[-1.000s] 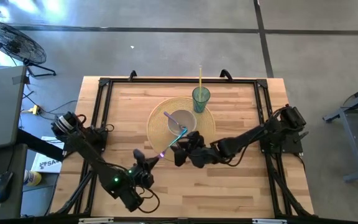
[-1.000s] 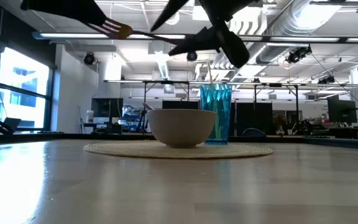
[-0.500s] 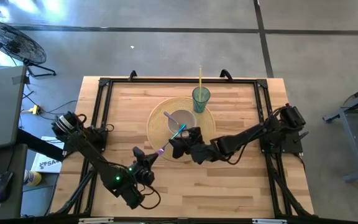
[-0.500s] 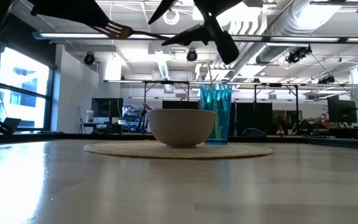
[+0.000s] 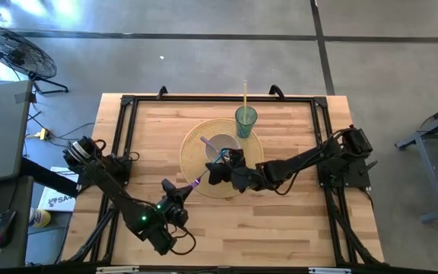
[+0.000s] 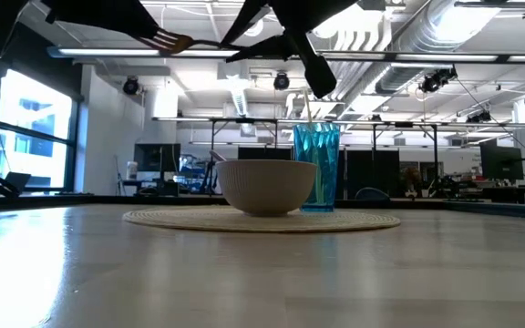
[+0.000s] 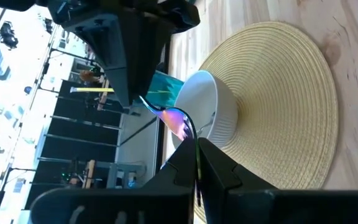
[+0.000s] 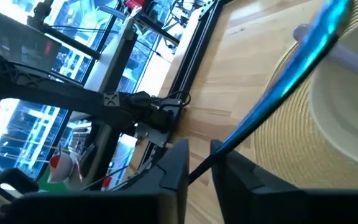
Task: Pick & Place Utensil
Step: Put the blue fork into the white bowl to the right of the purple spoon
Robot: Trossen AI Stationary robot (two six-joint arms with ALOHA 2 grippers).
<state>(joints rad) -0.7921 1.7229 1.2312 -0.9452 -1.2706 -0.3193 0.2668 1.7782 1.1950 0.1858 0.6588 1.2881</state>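
Observation:
An iridescent purple-blue fork point(image 5: 210, 171) is in the air over the near rim of the woven placemat point(image 5: 192, 152). My left gripper point(image 5: 182, 192) is shut on its near, purple end. My right gripper point(image 5: 217, 172) has come in from the right. In the right wrist view its open fingers stand on either side of the fork's handle point(image 8: 291, 62). Whether they touch it I cannot tell. The handle's blue end reaches over the white bowl point(image 5: 226, 144). In the low view the tines point(image 6: 166, 40) show high up, beside the left gripper. My left gripper pinches the fork between its two fingers at the tined end point(image 7: 196, 163), coming level from the table's near left and lying along the fork. The fork is lifted clear. Its head point(image 7: 176, 118) and handle run on toward the bowl.
The bowl sits on the round placemat point(image 6: 262, 220) and holds a pale purple utensil point(image 5: 205, 141). A teal cup point(image 5: 245, 119) with a yellow straw stands just behind it on the far right. Bare wood lies along the near edge and on both sides.
My right gripper has moved toward the far edge and a little to the left. It has passed along the fork's handle toward the bowl, and it shows higher in the low view. The fork has stayed in my left gripper's hold.

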